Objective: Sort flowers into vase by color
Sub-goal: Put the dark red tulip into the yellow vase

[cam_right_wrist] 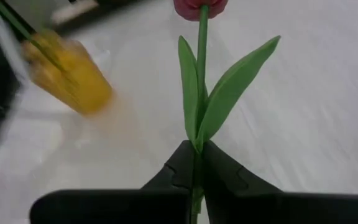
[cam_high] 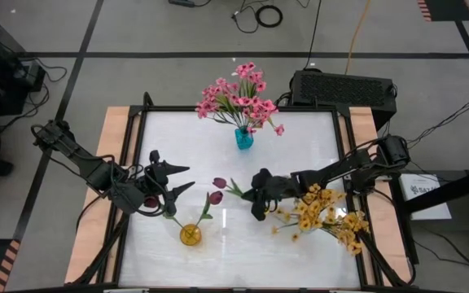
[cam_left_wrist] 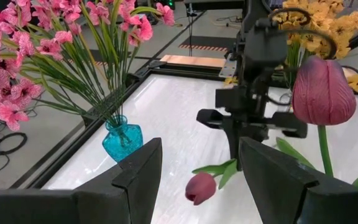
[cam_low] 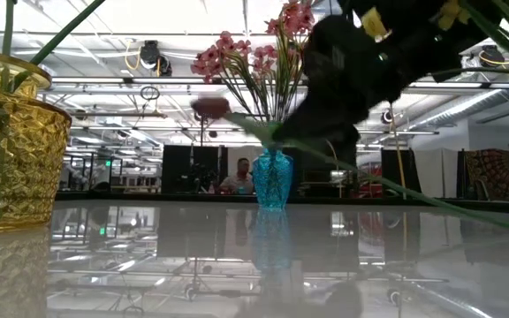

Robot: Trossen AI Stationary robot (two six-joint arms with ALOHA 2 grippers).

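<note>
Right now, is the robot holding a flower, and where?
Yes. The right gripper pinches a tulip low on its green stem, just below the leaves. The left gripper holds nothing.

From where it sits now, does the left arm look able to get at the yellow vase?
Probably yes. The left hand is open, holds nothing, and hovers just beside the yellow vase. Only the tulips already standing in it might get brushed.

Both arms are showing as dark, near-black jointed links with loops of black cable running along them. The left gripper (cam_left_wrist: 194, 180) is showing two broad, matte black fingers with angular, wedge-cut faces. The right gripper (cam_right_wrist: 197, 180) is showing matching black fingers with notched inner edges.
</note>
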